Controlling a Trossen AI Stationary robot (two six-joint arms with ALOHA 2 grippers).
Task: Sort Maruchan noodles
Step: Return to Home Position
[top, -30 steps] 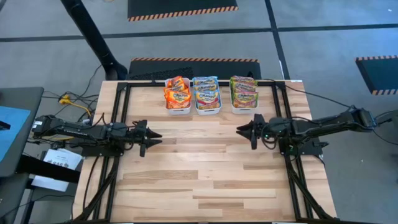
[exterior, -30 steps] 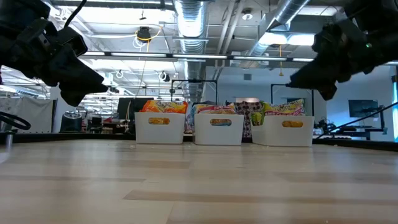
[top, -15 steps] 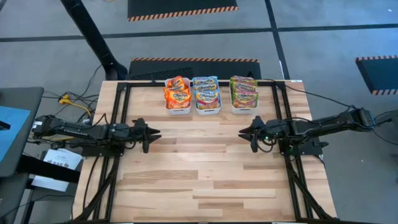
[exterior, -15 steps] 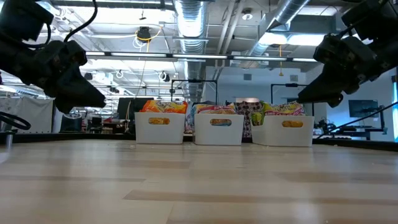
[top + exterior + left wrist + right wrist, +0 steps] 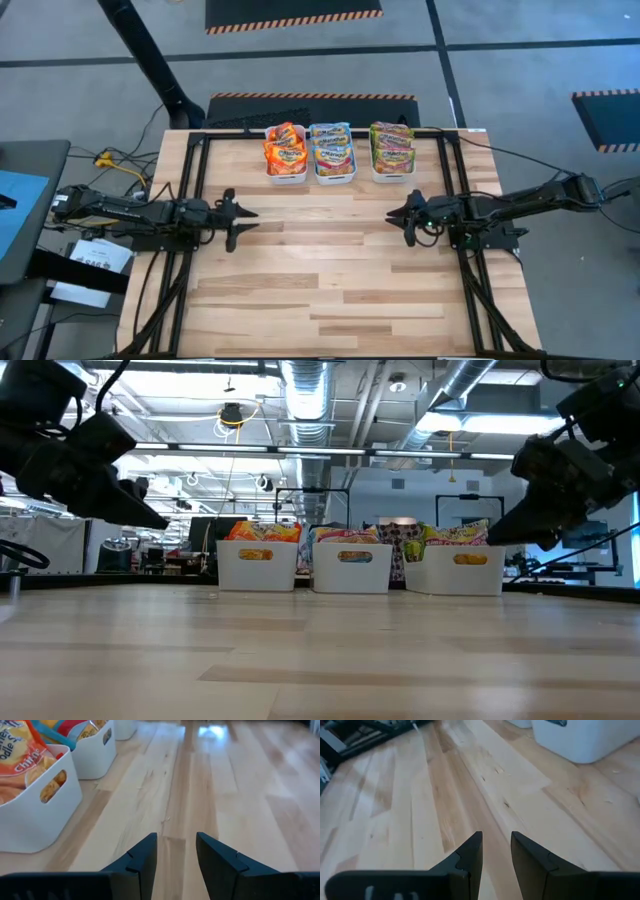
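High view puts the Maruchan noodles in three white bins lined up along the far edge of the table [image 5: 330, 290]. The orange packets [image 5: 285, 150] fill the left bin [image 5: 286, 180], the blue packets [image 5: 331, 150] fill the middle bin [image 5: 333, 182] just beside it, and the green-pink packets [image 5: 391, 147] fill the right bin [image 5: 392, 178], which stands a little apart from the other two. From table height the packets stick up above all three rims, and no packet lies loose on the wood. The left gripper [image 5: 250, 212] hangs over the table's left side, nearer than the bins and well apart from them, pointing toward the middle. Its fingers [image 5: 145, 857] are parted by a narrow gap with only bare planks showing between them. The right gripper [image 5: 392, 212] mirrors it over the right side, facing inward, also clear of the bins. Its fingers [image 5: 470, 851] are likewise slightly spread and grip nothing. In the low view both grippers hang above the tabletop without touching it.
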